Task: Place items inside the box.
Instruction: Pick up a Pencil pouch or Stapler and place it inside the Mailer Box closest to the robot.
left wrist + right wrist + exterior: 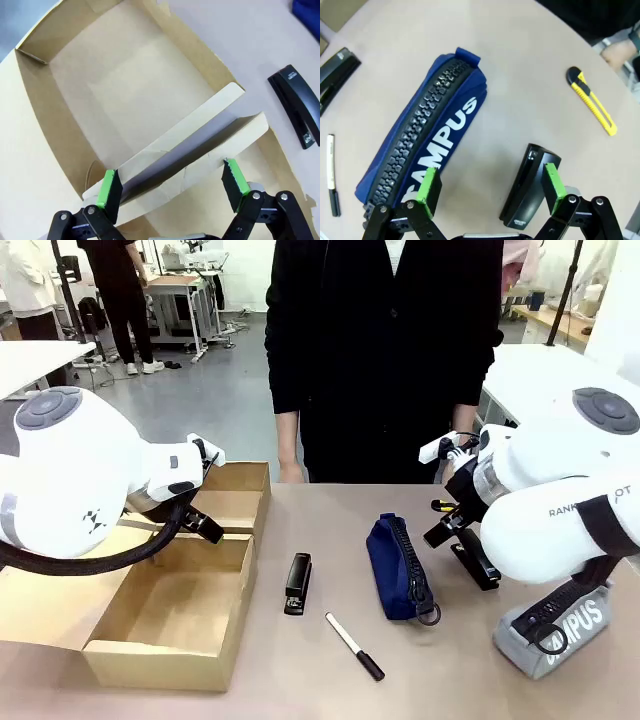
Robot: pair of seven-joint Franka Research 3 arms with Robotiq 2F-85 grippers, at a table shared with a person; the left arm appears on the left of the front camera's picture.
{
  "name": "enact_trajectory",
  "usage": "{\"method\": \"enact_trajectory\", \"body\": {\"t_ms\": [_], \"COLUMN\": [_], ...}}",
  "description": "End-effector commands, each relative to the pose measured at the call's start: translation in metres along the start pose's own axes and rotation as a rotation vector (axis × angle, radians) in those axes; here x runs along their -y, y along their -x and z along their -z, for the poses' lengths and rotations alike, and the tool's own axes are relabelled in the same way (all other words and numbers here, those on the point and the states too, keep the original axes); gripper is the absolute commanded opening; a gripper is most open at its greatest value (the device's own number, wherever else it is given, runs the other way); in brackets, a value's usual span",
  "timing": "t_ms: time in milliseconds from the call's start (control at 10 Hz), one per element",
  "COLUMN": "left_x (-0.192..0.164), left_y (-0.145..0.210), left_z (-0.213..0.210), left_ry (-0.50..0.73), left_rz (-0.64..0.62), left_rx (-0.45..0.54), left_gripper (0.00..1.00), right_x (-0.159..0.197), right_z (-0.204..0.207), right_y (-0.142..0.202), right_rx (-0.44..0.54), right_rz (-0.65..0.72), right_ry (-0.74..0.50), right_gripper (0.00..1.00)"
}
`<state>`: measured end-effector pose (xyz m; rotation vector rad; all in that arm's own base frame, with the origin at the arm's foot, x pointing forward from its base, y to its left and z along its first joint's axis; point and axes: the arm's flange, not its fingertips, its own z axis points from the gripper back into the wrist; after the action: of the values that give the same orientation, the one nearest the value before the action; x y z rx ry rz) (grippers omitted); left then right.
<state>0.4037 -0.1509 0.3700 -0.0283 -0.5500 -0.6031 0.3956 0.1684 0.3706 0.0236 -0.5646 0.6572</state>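
White "CAMPUS" runs along the navy zip pouch point(427, 145), partly hidden by the right gripper's point(490, 175) picture-left finger; the grey zip pouch point(560, 635) shows "MPUS".

**Inspector:** Box position?

**Recorder:** Cardboard box point(160, 665) at table point(300, 690) left, 2 compartments, flaps open. Left arm point(70, 470) above it.

**Inspector:** Items?

**Recorder:** 6 outside the box, among them: black stapler point(298, 583) just beside it, white marker point(354, 646) near, navy pouch point(402, 566) mid-table, grey pouch point(555, 625) right, partly behind the right arm point(560, 510). Person point(385, 360) stands at the far side.

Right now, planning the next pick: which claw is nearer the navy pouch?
Right. The right claw hovers open at the navy pouch's edge; the left claw is away over the box.
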Motion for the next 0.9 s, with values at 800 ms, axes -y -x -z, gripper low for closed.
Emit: {"method": "enact_trajectory", "body": {"t_ms": [800], "left_x": [0.0], "left_y": [0.0], "left_z": [0.0], "left_ry": [0.0], "left_rz": [0.0], "left_rx": [0.0], "left_gripper": [1.0], "right_x": [0.0], "right_z": [-0.0001], "right_y": [-0.0001], "right_rx": [0.0], "right_rz": [0.0], "right_ry": [0.0], "right_gripper": [1.0]}}
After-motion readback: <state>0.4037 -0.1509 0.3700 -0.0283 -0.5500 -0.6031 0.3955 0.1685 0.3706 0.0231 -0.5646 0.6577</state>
